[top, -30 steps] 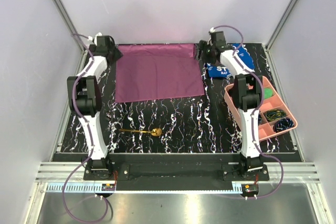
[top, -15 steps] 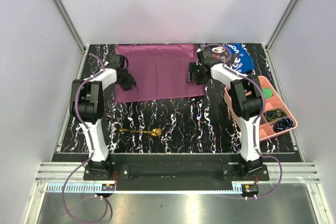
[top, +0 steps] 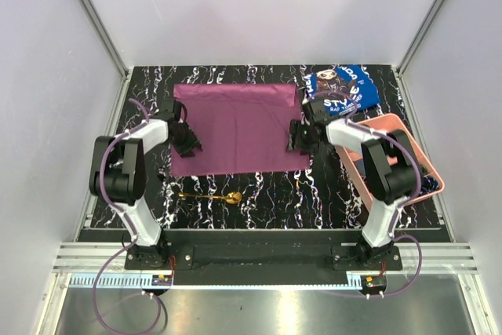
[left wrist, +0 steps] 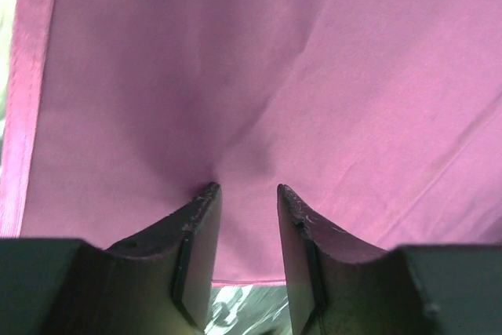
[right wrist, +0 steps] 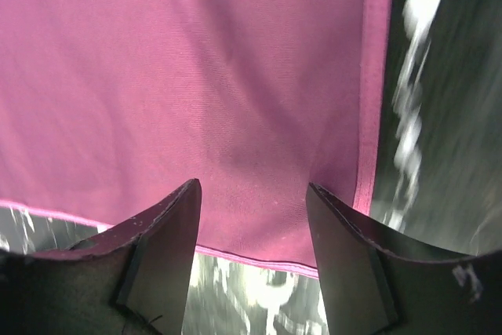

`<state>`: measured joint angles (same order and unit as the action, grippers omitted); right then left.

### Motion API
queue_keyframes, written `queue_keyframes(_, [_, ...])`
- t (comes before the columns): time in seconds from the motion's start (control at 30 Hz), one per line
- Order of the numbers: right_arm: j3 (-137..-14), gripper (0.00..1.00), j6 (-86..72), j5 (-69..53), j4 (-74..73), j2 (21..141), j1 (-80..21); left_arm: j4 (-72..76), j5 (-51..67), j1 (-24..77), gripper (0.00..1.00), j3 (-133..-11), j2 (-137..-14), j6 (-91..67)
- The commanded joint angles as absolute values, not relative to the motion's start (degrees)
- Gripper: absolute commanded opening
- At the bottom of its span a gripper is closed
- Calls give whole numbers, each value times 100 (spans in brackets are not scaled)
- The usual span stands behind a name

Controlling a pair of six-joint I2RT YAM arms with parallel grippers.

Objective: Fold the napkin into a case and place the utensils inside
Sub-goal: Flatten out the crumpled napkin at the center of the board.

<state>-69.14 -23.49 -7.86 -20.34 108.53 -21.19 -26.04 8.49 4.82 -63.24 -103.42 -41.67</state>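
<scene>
Marbled bench (top: 274,194) — napkin (top: 235,127) flat, back edge folded over; spoon (top: 212,195) outside. Your left jaws half-open, right jaws wide, gripping nothing — rest of the folding left.

White walls (top: 259,5), marbled tabletop (top: 259,202) (black, white-veined)

Napkin (right wrist: 196,76), plum-purple, spread flat across the frame, hemmed side edge and near edge shown. Right gripper (right wrist: 252,186), fingers parted, poised over near hem. Black veined table (right wrist: 439,115) exposed beside and below.
</scene>
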Motion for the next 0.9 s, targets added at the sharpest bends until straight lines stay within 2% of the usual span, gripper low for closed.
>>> queue_keyframes(0.0, [-6047, 65, -2601, -958, -2180, 10065, -2320, -3032, 932, 457, 42, -6100, -9625, -3578])
queue_keyframes(0.1, [-6336, 69, -2453, -661, -2276, 9730, -2303, -2892, 1001, 317, 47, -6441, -9343, -3516])
queue_keyframes(0.17, [-6860, 77, -2199, -353, -2285, 9782, -2285, -2726, 1195, 107, 49, -6879, -9448, -3585])
queue_keyframes(0.23, [-7345, 79, -2110, -185, -2320, 10166, -2198, -2541, 1728, -52, 49, -7206, -9762, -3743])
queue_keyframes(0.37, [-8741, 84, -1908, -211, -2443, 11081, -1786, -2023, 1925, -430, 52, -7987, -10396, -4060])
queue_keyframes(0.4, [-8910, 85, -1881, -237, -2417, 11240, -1732, -1969, 1890, -474, 59, -8268, -10537, -4087])
queue_keyframes(0.53, [-9684, 88, -1688, -404, -2399, 12074, -1512, -1977, 1977, -659, 70, -9198, -11589, -4087])
queue_keyframes(0.63, [-10246, 86, -1600, -571, -2364, 12470, -1398, -1802, 2214, -782, 72, -9744, -12231, -4113])
queue_keyframes(0.73, [-10511, 79, -1477, -686, -2329, 12769, -1319, -1671, 2398, -800, 71, -10150, -12716, -4157])
queue_keyframes(0.77, [-10573, 74, -1477, -694, -2320, 12831, -1301, -1426, 2452, -809, 70, -10195, -12805, -4288])
queue_keyframes(0.87, [-10713, 70, -1581, -993, -2303, 13043, -1213, -1099, 2488, -800, 70, -10353, -13069, -4491])
